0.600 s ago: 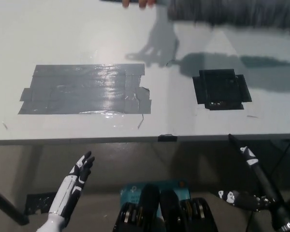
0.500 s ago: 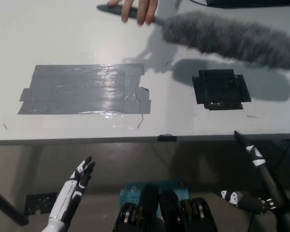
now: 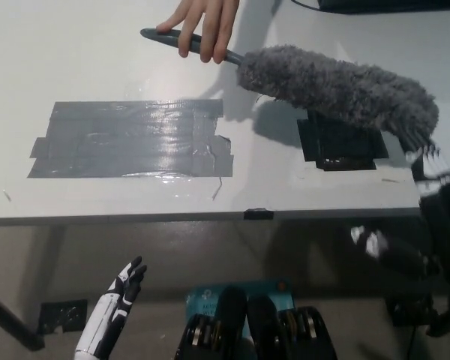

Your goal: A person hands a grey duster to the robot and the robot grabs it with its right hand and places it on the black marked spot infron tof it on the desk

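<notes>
Duster (image 3: pixel 337 90) over marked spot (image 3: pixel 343 142), right of tape patch (image 3: pixel 131 139).

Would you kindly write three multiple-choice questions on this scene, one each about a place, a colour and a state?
1. Where is the duster's fluffy head?
A. Over the black patch
B. On the grey tape
C. Under the desk

2. What colour is the large taped rectangle?
A. Black
B. Grey
C. Red

3. Who holds the duster's handle?
A. The right hand
B. The left hand
C. A person's hand

Answers:
1 A, the head overlaps the patch.
2 B, the tape is shiny grey.
3 C, the person's fingers wrap the handle; the right hand only reaches the tip, and the left hand rests open, low at left.
</notes>
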`<state>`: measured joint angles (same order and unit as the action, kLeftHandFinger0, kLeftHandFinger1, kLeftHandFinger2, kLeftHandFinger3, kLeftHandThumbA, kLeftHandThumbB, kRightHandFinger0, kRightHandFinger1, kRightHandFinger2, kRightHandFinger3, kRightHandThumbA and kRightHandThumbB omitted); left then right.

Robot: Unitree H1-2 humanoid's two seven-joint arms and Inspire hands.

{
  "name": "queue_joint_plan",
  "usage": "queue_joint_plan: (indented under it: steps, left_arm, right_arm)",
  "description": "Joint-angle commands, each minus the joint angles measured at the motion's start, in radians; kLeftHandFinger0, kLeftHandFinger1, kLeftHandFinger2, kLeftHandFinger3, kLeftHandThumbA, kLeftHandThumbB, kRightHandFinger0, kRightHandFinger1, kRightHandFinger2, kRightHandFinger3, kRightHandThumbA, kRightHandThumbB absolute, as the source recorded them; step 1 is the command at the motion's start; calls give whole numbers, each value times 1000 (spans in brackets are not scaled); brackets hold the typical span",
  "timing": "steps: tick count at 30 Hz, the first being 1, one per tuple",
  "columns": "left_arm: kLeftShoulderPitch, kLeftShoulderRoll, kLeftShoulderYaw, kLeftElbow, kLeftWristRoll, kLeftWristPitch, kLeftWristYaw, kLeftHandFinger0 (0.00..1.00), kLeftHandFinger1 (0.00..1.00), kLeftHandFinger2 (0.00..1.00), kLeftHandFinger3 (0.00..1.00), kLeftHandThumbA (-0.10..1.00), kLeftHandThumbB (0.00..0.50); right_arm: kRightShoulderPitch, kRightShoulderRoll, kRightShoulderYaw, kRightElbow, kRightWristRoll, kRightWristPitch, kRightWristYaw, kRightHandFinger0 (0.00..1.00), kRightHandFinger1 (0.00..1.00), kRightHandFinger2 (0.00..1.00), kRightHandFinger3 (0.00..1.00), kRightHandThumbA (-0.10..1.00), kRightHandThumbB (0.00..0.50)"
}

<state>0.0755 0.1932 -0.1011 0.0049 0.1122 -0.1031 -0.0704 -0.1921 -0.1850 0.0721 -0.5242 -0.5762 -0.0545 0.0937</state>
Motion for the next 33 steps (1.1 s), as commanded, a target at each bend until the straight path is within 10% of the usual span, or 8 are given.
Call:
queue_joint_plan:
  steps: [1,25,29,30,31,33]
  left_arm:
    - [11,9,-4,-20,11,-67,-10,1000,1000,1000,1000,989,168]
    - [-19,8,-7,-32,11,-40,-17,1000,1000,1000,1000,979,177]
    - [-19,10,-6,-34,6,-40,-20,1000,1000,1000,1000,976,169]
    - [-19,11,-7,-38,12,-35,-18,1000,1000,1000,1000,977,168]
    - [-21,11,-6,-40,12,-32,-18,1000,1000,1000,1000,979,167]
    - [-25,9,-5,-44,5,-22,-21,1000,1000,1000,1000,981,168]
  right_arm:
    - [-243,-21,15,21,-353,142,110,1000,1000,1000,1000,1000,475]
    - [-848,-67,214,1016,-393,318,34,1000,1000,1000,1000,999,500]
    - [-899,-62,215,1128,-359,294,-25,1000,1000,1000,1000,763,476]
    - [-923,-54,194,1205,-325,240,-113,1000,1000,1000,1000,476,377]
    - [-934,-51,188,1238,-317,224,-154,602,613,807,933,283,341]
    - [-936,-57,204,1253,-340,198,-238,102,237,462,595,36,286]
